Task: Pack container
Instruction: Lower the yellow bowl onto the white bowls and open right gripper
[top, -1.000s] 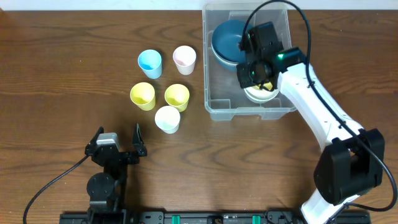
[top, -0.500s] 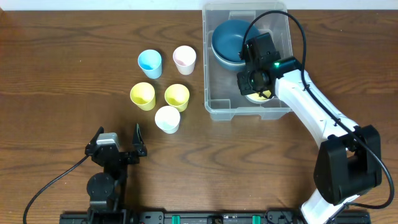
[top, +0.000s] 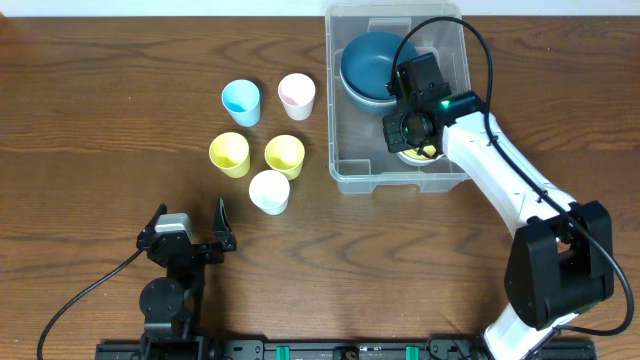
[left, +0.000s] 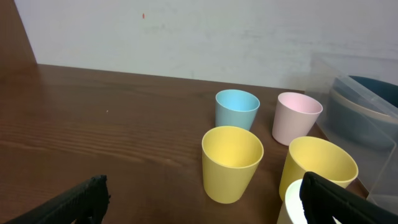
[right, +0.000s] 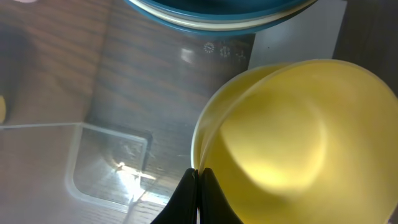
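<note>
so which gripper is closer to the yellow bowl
Right: the right gripper is shut at the rim of the yellow bowl; the left gripper sits open far across the table.

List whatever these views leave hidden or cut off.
Overhead: the yellow bowl in the container lies mostly under the right gripper.
Right wrist: cannot tell whether the shut fingertips pinch the bowl's rim; the blue bowl is cut off by the top edge.
Left wrist: the white cup is cut off by the bottom edge.

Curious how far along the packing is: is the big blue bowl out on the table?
No, the blue bowl sits inside the clear container, at its far end, not on the bare wood.
</note>
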